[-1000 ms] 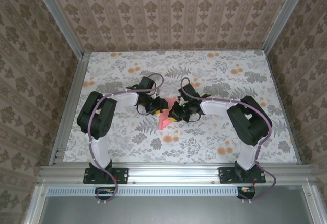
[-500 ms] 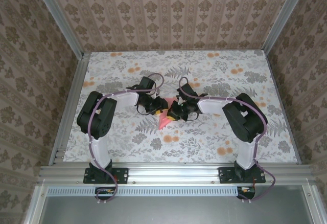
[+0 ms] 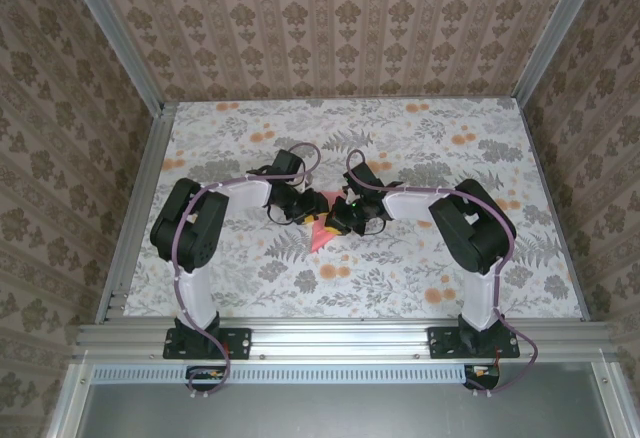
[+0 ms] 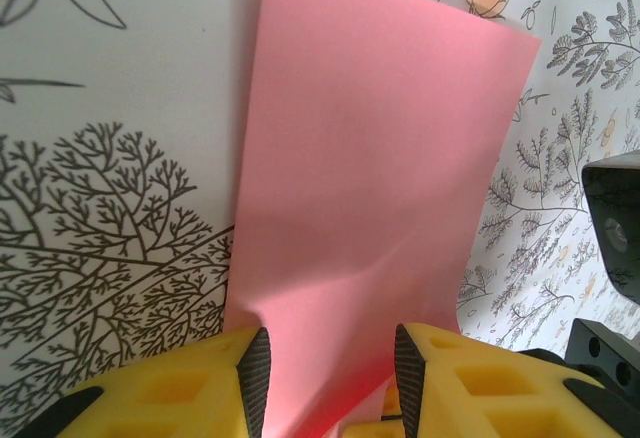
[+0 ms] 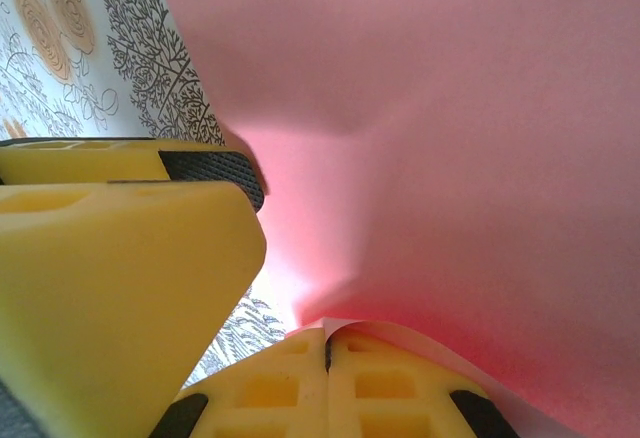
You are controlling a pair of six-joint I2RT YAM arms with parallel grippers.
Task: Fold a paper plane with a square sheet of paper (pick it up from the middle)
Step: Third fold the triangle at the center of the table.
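Wrist views sharpen what overhead blurs: left claw [image 4: 328, 358] apart astride the pink sheet [image 4: 370, 158], right claw [image 5: 328, 373] clamped on its edge; arms [image 3: 190, 223] bend inward

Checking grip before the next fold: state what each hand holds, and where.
Right hand is shut on an edge of the paper; left hand straddles it, open, gripping nothing.
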